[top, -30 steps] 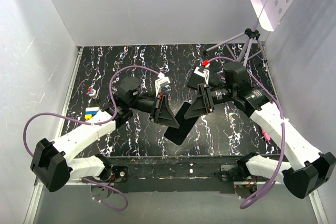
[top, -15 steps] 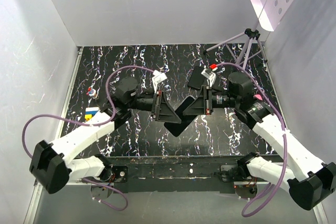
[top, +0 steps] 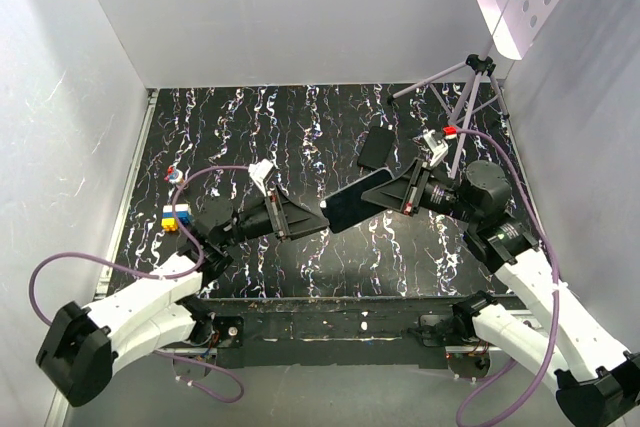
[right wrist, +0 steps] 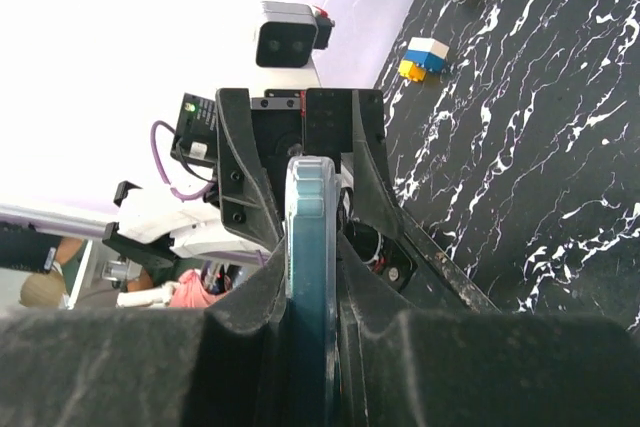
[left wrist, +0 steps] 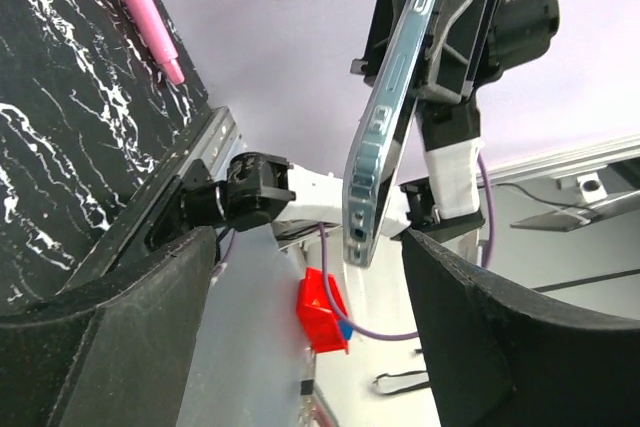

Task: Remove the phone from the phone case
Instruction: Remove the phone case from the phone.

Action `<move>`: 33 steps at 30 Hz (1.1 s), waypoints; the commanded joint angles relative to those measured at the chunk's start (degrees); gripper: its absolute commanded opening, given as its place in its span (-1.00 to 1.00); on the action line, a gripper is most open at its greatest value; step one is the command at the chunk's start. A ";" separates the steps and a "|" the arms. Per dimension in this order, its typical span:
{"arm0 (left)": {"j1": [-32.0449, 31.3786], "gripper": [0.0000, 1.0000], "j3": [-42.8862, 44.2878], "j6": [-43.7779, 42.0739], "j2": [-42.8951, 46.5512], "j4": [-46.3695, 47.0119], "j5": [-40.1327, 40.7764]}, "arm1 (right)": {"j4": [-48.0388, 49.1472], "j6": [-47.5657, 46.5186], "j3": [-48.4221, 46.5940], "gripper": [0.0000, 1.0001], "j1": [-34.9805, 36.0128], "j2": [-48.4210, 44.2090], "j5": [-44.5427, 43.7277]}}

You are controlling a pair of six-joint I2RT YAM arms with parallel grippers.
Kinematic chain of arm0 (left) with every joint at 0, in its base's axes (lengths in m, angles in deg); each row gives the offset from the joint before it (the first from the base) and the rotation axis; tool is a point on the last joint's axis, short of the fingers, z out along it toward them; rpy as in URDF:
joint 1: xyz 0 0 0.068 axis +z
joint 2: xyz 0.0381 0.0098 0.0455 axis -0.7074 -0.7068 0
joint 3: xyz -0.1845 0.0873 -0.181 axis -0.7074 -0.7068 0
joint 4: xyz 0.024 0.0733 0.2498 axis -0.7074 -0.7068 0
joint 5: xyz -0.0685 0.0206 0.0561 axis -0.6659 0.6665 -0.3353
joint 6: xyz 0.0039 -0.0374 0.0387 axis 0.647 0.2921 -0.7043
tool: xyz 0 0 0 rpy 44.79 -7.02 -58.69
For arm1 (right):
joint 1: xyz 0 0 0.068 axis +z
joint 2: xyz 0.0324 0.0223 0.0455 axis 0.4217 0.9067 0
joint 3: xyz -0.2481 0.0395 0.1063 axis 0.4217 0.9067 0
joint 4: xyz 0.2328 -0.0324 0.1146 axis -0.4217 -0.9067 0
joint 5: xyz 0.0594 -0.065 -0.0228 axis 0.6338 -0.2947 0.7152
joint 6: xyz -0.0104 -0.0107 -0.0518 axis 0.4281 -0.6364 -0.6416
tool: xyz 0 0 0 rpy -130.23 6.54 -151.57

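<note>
Since a second ago, we see left fingers [top: 295, 217] let go, now spread wide, arm drawn back toward 8 o'clock. Right fingers [top: 405, 192] alone clamp phone [top: 355, 204], tilted, above bench [top: 300, 127] centre. Dark slab [top: 378, 147] lies at 1 o'clock, toy blocks [top: 175, 217] at 9.

A smaller dark flat phone [top: 378, 147] is lying on the black white-veined table [top: 250, 117], near a grey tripod [top: 470, 87] standing at the far right corner. Blue, white and yellow toy blocks [top: 175, 217] are sitting near the left edge, close to a small red-capped figure [top: 176, 176]. A pink pen [left wrist: 143, 7] is lying on the table.
</note>
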 commanded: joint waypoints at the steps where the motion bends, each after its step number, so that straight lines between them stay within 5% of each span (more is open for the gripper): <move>1: -0.32 0.49 1.92 7.78 -5.29 15.11 -1.20 | 14.55 5.35 1.20 -0.97 -0.08 0.05 -3.00; 6: -0.59 0.05 2.18 9.11 -7.94 19.60 -1.73 | 15.90 5.97 0.85 -0.97 -0.08 1.10 -3.87; 25: -1.56 -0.33 7.19 4.54 -11.63 18.99 -9.37 | 9.03 4.82 -3.89 -0.97 -0.34 5.23 -5.02; 33: -1.56 -0.75 11.06 0.50 -13.83 21.00 -15.34 | 5.78 4.29 -4.86 -0.97 -0.87 6.29 -1.24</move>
